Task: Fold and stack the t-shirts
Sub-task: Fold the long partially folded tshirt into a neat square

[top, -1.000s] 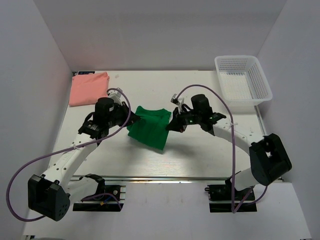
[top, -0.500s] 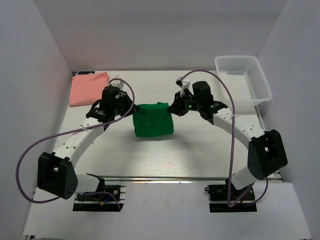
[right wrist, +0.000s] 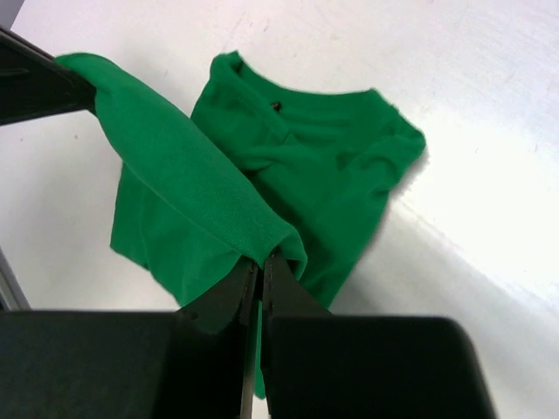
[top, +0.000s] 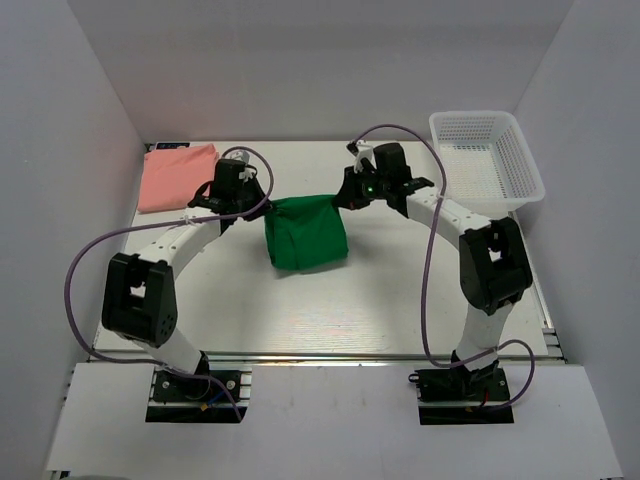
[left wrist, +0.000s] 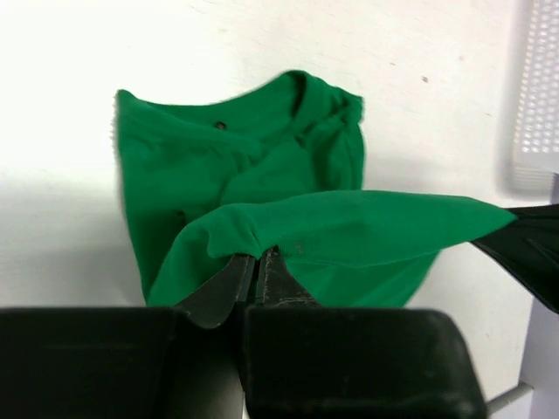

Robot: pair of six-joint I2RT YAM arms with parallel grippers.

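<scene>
The green t-shirt [top: 305, 235] hangs partly folded between my two grippers over the middle of the table, its lower part resting on the surface. My left gripper [top: 262, 204] is shut on the shirt's left top edge; in the left wrist view the cloth [left wrist: 332, 231] drapes over the closed fingertips [left wrist: 255, 259]. My right gripper [top: 342, 198] is shut on the right top edge; the right wrist view shows the cloth [right wrist: 201, 188] pinched at the tips [right wrist: 260, 260], the collar end lying below. The folded pink t-shirt [top: 177, 176] lies at the far left corner.
A white mesh basket [top: 486, 165] stands at the far right corner. White walls enclose the table on the left, back and right. The arm cables loop above both wrists.
Both grippers have carried the green shirt's held edge away from the bases toward the table's far side, and the shirt has swung from a slanted hang into a squarer fold.
</scene>
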